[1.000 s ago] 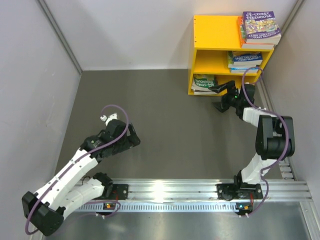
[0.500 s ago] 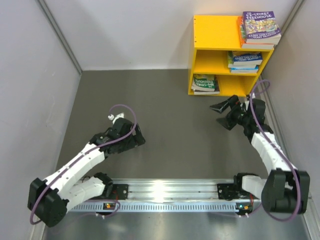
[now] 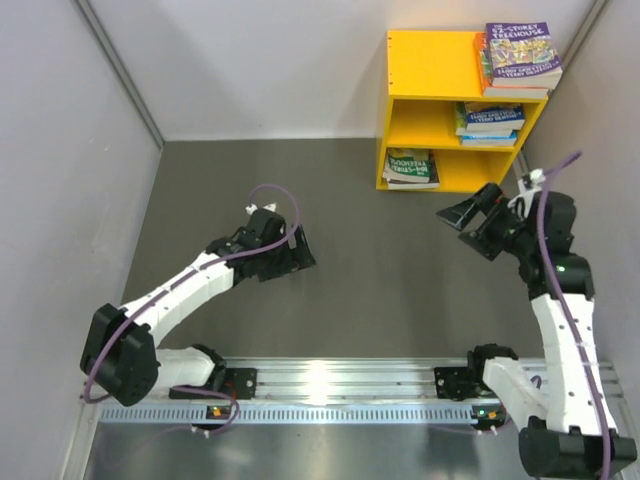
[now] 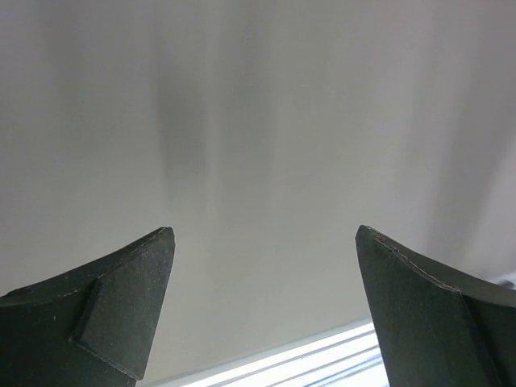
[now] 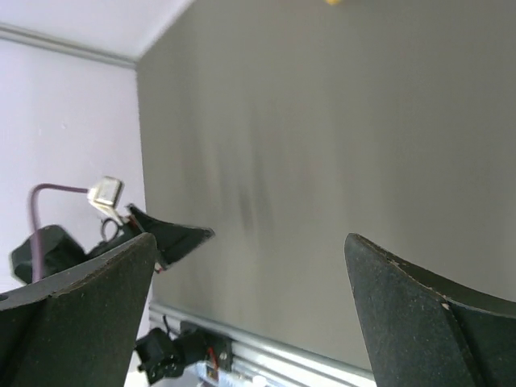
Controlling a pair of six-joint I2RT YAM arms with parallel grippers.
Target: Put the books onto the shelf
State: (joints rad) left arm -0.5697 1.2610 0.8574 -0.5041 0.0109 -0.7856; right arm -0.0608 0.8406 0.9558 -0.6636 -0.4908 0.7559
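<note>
Grey tabletop (image 3: 350,300) bears a yellow two-compartment shelf (image 3: 430,65) holding bright stacked books (image 3: 520,55).

The surface (image 3: 350,250) is matt and smooth. The shelf (image 3: 430,65) has a smooth satin finish. The books (image 3: 520,55) have glossy paper covers. My left hand (image 4: 264,232) and right hand (image 5: 250,238) are matt, grainy plastic. The rail (image 3: 350,380) is shiny ribbed metal.
</note>
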